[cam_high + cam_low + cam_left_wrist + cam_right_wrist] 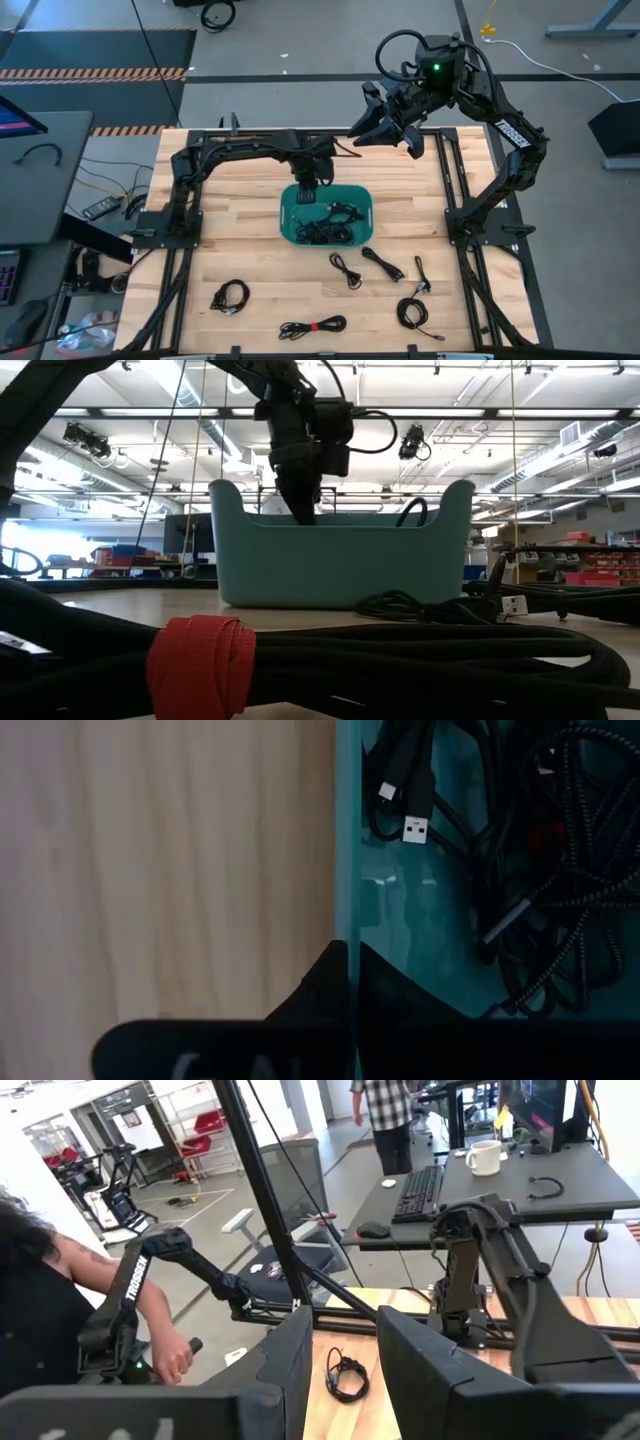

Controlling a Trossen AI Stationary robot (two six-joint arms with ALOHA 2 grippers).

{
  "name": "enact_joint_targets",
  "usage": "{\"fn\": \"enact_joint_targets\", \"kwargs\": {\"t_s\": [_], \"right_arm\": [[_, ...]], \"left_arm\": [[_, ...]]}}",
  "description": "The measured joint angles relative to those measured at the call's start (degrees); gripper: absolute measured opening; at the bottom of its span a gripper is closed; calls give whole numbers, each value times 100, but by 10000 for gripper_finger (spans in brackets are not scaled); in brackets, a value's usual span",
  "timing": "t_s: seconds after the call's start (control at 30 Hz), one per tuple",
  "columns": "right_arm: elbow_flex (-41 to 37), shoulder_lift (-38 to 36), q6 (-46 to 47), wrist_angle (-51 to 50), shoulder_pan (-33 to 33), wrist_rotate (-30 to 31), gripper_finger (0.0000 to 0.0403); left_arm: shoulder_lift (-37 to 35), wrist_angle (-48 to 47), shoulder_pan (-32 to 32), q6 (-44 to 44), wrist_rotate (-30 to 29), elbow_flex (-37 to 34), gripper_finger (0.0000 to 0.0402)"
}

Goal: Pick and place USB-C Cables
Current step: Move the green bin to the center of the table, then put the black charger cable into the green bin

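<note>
A teal bin stands mid-table and holds several black USB-C cables; they also show in the left wrist view. Several more coiled cables lie on the wood nearer the front edge, such as one and one with a red tie. My left gripper points down at the bin's far left wall, shut on it. My right gripper is open and empty, raised high over the table's far right part. My left gripper stands astride the bin's wall at its rim, one finger outside the bin and one finger inside it. The fingers come from above, pointing down. The bin rests flat on the table.
Bare wood lies left of the bin and at the far right. A red-tied cable bundle lies close to the low camera. A person stands beyond the table's edge, and desks with a keyboard stand behind.
</note>
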Motion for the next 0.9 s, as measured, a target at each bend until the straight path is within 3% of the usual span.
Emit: {"fn": "enact_joint_targets", "kwargs": {"t_s": [0.13, 0.53, 0.9], "right_arm": [[0, 0, -2, -2, -2, -6, 121], [0, 0, -2, -1, 0, -156, 121], [0, 0, -45, -1, -4, -162, 121]], "left_arm": [[0, 5, 147, -260, -23, 0, 12], [-2, -14, 136, -104, -23, 0, 135], [-65, -39, 153, -258, -21, 7, 167]]}}
